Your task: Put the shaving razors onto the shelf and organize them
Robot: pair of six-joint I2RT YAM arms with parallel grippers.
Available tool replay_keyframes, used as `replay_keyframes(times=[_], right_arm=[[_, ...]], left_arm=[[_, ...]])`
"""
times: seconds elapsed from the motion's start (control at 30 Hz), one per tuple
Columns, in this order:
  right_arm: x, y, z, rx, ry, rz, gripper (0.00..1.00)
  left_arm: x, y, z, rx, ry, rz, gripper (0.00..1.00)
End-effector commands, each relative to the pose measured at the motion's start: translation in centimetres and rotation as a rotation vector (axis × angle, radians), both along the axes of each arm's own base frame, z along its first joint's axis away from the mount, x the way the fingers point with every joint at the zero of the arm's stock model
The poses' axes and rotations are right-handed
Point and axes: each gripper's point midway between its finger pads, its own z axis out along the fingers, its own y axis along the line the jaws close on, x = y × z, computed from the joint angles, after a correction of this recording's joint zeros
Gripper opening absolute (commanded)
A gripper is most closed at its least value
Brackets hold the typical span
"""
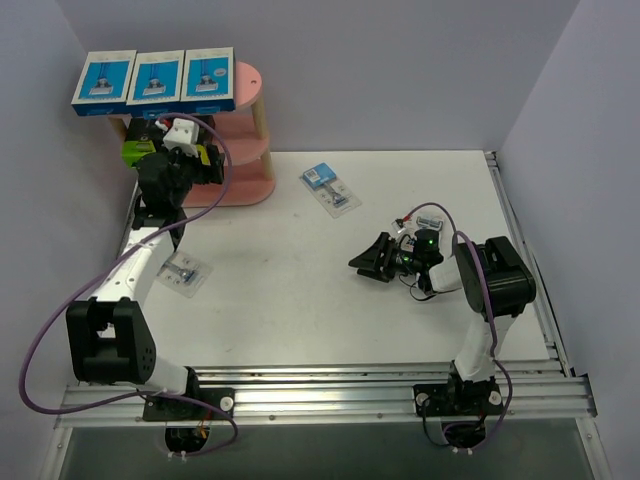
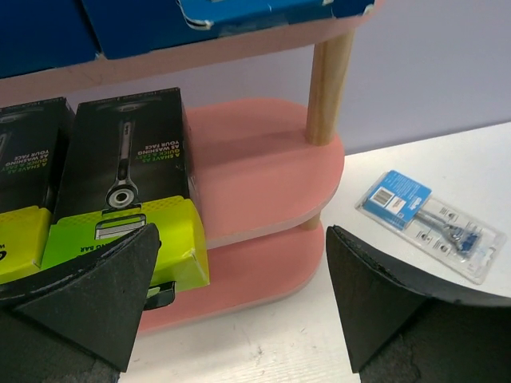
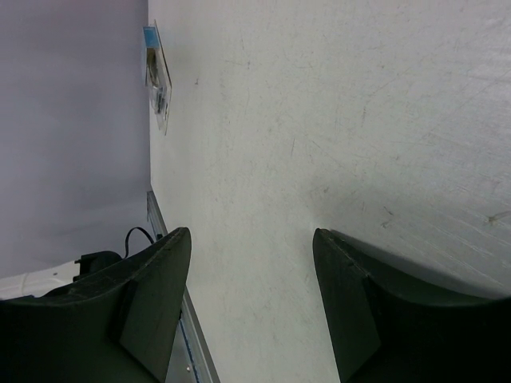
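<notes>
The pink shelf stands at the back left. Three blue-and-white razor boxes lie in a row on its top board. Two black boxes with lime-green ends sit side by side on the left of the middle board. My left gripper hovers open and empty just in front of the shelf, its left finger close to the nearer black box. Clear blister packs lie on the table: one right of the shelf, one by the left arm, one behind the right wrist. My right gripper is open and empty, low over bare table.
Grey walls close in the left, back and right sides. Metal rails run along the near edge and the right edge of the white table. Purple cables loop from both arms. A pale wooden post holds up the shelf's top board.
</notes>
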Motion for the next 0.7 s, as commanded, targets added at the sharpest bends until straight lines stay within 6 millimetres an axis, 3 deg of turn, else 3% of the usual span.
replay_keyframes(times=[0.0, 0.23, 0.67], right_arm=[[-3.8, -3.2, -8.7, -0.229, 0.279, -0.104, 0.6], [-3.7, -3.2, -8.9, -0.229, 0.283, -0.107, 0.6], [-3.5, -3.3, -9.2, -0.232, 0.288, -0.113, 0.6]], left_arm=[[0.9, 0.5, 1.3, 0.086, -0.046, 0.031, 0.94], [2.1, 1.4, 0.1, 0.125, -0.038, 0.095, 0.94], [4.2, 2.5, -0.3, 0.176, -0.055, 0.158, 0.95]])
